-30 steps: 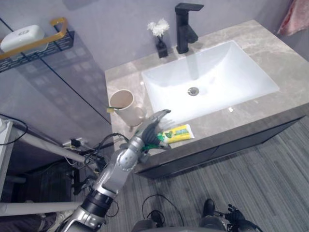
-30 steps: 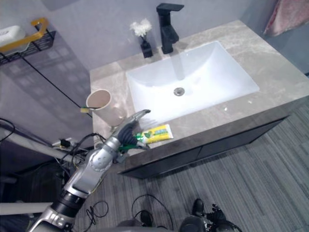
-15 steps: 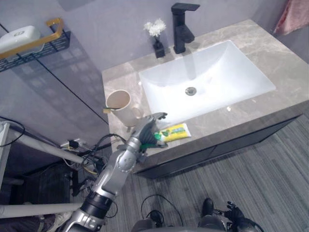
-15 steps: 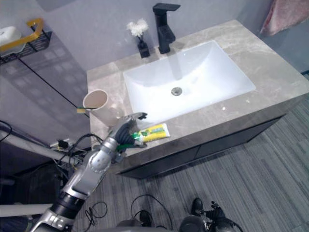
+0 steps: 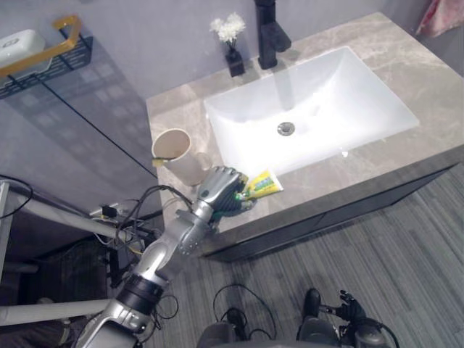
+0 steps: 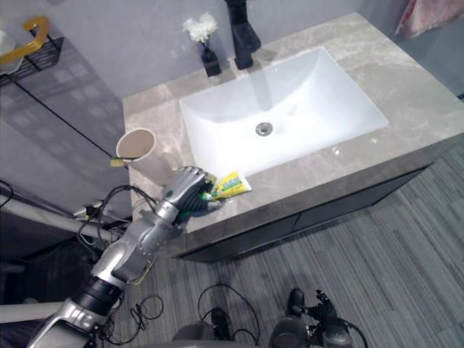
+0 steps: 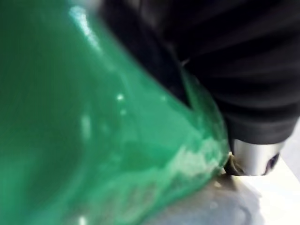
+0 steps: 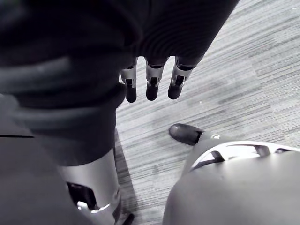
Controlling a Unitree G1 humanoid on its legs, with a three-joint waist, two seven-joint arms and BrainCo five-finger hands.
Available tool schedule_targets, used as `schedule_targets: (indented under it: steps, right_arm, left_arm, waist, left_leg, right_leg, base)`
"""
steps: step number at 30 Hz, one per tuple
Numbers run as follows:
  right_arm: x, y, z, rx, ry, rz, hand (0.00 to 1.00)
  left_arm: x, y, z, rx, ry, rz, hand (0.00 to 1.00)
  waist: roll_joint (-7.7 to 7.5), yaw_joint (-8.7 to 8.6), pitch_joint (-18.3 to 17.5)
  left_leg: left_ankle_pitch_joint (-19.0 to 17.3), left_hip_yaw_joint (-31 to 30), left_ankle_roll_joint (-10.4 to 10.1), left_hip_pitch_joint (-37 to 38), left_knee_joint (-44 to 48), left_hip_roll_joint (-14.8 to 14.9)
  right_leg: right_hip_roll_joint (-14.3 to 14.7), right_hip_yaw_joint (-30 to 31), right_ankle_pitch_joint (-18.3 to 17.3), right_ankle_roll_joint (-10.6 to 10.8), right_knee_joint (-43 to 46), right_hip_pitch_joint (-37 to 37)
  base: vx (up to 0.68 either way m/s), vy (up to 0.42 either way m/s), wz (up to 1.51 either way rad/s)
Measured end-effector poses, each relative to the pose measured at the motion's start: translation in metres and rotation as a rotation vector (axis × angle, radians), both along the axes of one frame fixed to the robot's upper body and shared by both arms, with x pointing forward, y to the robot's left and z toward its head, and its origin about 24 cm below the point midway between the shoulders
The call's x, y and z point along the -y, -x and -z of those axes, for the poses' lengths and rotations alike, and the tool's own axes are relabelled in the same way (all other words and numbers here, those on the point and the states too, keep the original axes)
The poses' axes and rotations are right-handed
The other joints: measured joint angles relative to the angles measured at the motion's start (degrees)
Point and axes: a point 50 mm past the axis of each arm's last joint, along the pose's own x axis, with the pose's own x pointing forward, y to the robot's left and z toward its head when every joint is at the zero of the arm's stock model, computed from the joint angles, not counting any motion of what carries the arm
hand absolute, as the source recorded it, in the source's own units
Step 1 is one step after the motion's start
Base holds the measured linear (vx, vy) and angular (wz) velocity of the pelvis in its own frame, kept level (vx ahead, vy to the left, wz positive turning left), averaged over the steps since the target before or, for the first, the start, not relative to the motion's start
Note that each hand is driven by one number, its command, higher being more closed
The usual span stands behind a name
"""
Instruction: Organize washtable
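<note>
1. Left robot hand [image 5: 221,190], left eye view: my fingers are curled round the green cap end of the toothpaste tube [image 5: 262,183], and its yellow body sticks out toward the sink [image 5: 319,101]. The tube sits at the very front edge of the counter [image 5: 435,65]. I judge that a stray spot, which is why I am gripping it.
2. Right eye view: the cup [image 6: 138,154] stands upright just beside my knuckles, with a yellowish handle [image 6: 116,162], probably a toothbrush, poking over its rim. I take the cup as the likely home for the tube. Holding it by one end leaves its length free to drop in.
3. Left wrist view: green plastic presses close against my palm under the dark ribbed cover, and a strip of grey counter shows beneath. From this the tube looks barely lifted, if at all.
4. Right wrist view: my right robot hand [image 8: 150,86] hangs over the striped floor [image 8: 234,70], fingers loose and straight, holding nothing. One hand seems enough for so light a thing.
</note>
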Motion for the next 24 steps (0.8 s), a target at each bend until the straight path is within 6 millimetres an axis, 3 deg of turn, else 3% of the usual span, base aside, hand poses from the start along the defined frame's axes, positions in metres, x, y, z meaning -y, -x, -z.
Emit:
schedule_targets:
  steps: [13,16,18,21,24]
  right_arm:
    - [0.0,0.0,0.0,0.007,0.002,-0.001,0.0]
    - [0.0,0.004,0.001,-0.001,-0.001,0.006,0.0]
    - [0.002,0.013,0.004,-0.031,-0.002,0.027,0.0]
    - [0.004,0.019,0.006,-0.054,0.0,0.033,0.0]
    - [0.005,0.022,0.008,-0.068,-0.002,0.037,0.0]
  left_arm:
    - [0.001,0.011,-0.004,0.013,0.005,0.017,1.0]
    - [-0.001,0.041,-0.002,-0.038,0.097,0.032,1.0]
    - [0.001,0.058,0.003,-0.093,0.159,0.055,1.0]
    - [-0.002,0.068,-0.007,-0.103,0.265,0.069,1.0]
    - [-0.005,0.076,-0.02,-0.105,0.362,0.096,1.0]
  waist:
    - [0.76,-0.5,0.35]
    - [0.78,-0.95,0.35]
    - [0.8,-0.2,0.33]
    - [0.77,1.58,0.32]
    - [0.78,1.77,0.28]
  left_leg:
    - [-0.48,-0.5,-0.01,0.91,0.23,0.41]
    - [-0.41,-1.61,0.02,1.6,-0.55,0.05]
    - [-0.38,-3.03,0.0,2.38,-0.53,-0.1]
    - [-0.34,-4.08,0.0,2.7,-0.54,-0.53]
    - [-0.11,-4.74,0.07,2.77,-0.55,-0.9]
  right_leg:
    - [0.42,-0.43,-0.34,-0.29,0.06,1.21]
    - [0.35,-0.68,-0.69,0.2,-0.12,1.87]
    - [0.35,-1.69,-0.91,0.42,-0.28,3.45]
    - [-0.08,-2.69,-1.29,0.93,-0.23,4.53]
    - [-0.42,-3.31,-1.32,0.96,-0.18,5.07]
  base:
    - [0.01,-0.012,0.0]
    - [0.05,-0.01,0.06]
    - [0.05,-0.012,0.26]
    - [0.01,0.014,0.23]
    - [-0.02,0.021,0.13]
